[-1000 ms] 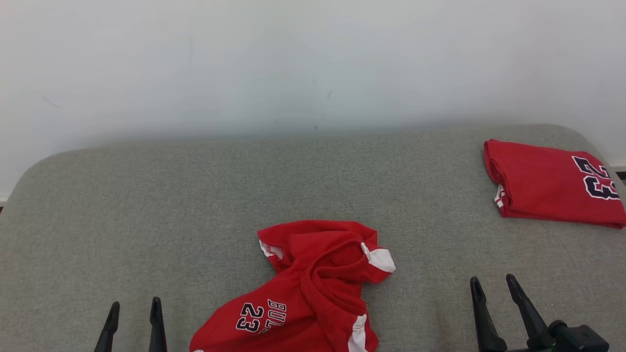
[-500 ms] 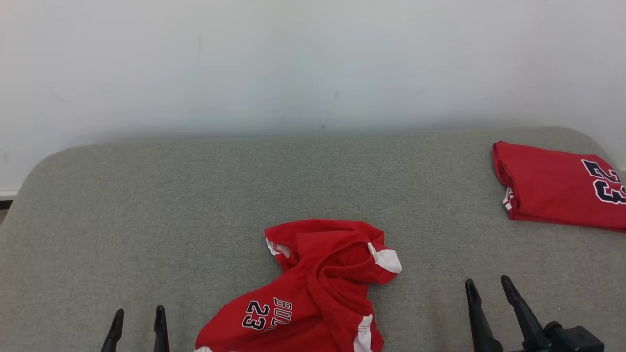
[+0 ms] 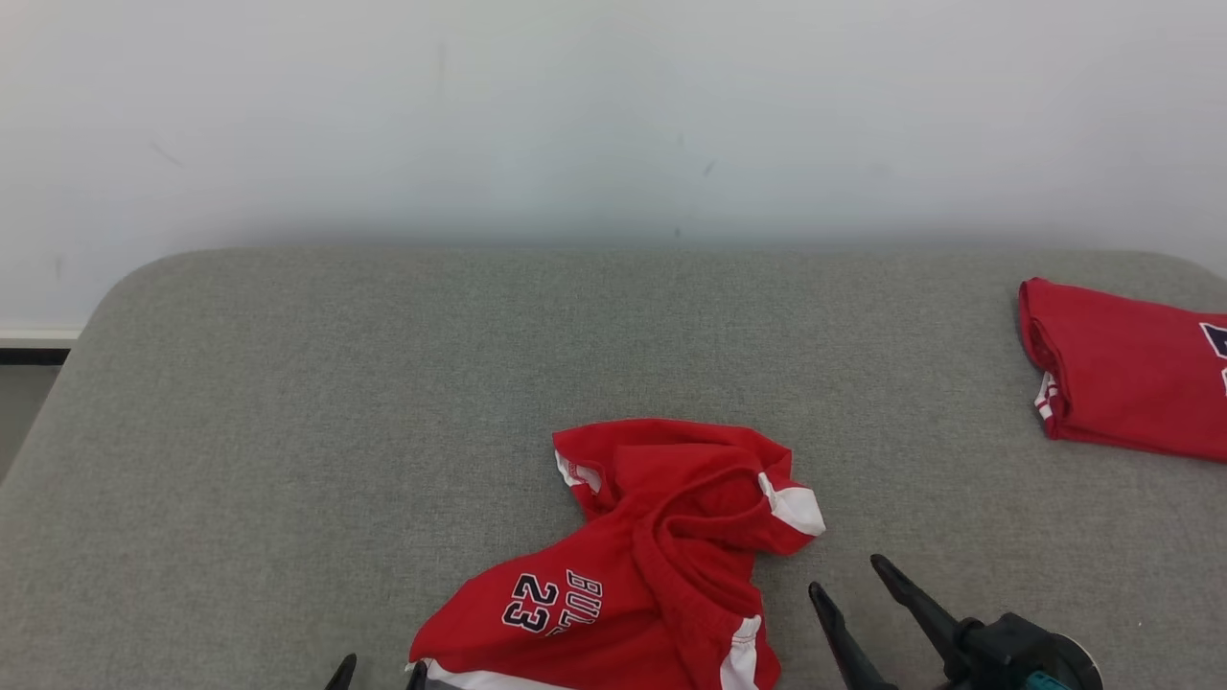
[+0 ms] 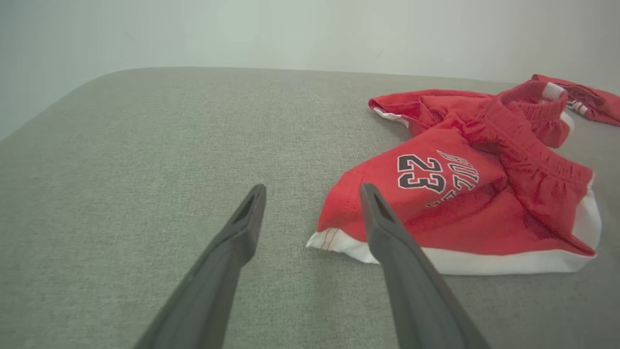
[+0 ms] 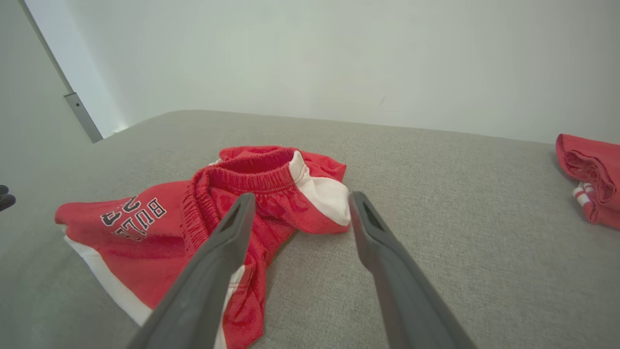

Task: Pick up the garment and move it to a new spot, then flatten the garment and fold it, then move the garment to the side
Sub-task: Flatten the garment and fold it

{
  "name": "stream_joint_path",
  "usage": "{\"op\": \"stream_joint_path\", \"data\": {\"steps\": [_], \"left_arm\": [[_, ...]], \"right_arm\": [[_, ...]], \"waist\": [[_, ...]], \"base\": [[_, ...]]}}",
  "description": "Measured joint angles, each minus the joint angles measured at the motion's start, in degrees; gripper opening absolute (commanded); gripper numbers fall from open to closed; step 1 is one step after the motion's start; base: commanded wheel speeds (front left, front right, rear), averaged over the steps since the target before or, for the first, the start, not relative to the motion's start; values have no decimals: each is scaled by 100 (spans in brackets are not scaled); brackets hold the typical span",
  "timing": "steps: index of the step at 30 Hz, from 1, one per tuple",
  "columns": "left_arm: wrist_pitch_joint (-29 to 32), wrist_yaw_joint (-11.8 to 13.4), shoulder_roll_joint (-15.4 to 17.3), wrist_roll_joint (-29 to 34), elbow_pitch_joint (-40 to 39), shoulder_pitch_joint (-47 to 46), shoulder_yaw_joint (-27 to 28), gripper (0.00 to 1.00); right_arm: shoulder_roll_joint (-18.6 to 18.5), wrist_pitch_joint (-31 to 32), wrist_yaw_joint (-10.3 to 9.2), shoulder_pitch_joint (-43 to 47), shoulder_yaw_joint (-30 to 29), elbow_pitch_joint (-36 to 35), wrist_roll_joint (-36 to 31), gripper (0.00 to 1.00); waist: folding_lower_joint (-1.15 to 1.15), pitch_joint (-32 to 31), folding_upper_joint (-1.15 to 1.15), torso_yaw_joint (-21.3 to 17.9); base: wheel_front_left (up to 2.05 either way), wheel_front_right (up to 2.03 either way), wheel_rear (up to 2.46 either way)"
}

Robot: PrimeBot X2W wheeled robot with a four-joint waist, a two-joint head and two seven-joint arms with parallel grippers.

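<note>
Two red garments lie on the grey fabric-covered table (image 3: 288, 431). Crumpled red basketball shorts with white trim and a dark "23" (image 3: 661, 565) sit at the near middle, and a folded red garment (image 3: 1122, 393) lies well apart at the far right. Both pairs of jaws stand wide apart and hold nothing, the left jaws just beside the shorts' white hem (image 4: 484, 264) and the right jaws near them. The right wrist view shows the gathered elastic waistband (image 5: 252, 177) and a grey wall strip (image 5: 80, 114).

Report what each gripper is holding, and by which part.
Nothing is held. The left gripper and right gripper both stand open and empty; the shorts lie crumpled on the grey surface, ungripped.
</note>
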Motion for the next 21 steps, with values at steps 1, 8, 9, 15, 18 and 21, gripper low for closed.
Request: {"op": "stream_joint_path", "data": {"steps": [1,8,9,15,18,21], "left_arm": [[-3,-1,81,-73,135,-63,-146,100],[-43,-2,495,-524,835,-644,-931,100],[-44,-2,527,-578,928,-732,-1028,100],[-69,-2,657,-805,1418,-1166,-1617,100],[-83,-2,680,-947,1582,-1367,-1803,100],[-83,-2,695,-1049,1693,-1533,-1839,100]], "right_arm": [[-71,25,0,-58,138,57,25,100],[-526,260,0,-579,1162,427,282,100],[-569,274,0,-660,1288,475,314,100],[-740,304,0,-1050,1917,703,581,100],[-809,311,0,-1176,2151,770,713,100],[-860,322,0,-1284,2331,832,826,100]], "waist": [[0,17,0,19],[0,178,0,121],[0,203,0,136],[1,315,0,229],[0,354,0,269],[0,399,0,285]], "base": [[0,0,0],[0,0,0],[0,0,0],[0,0,0],[0,0,0],[0,0,0]]}}
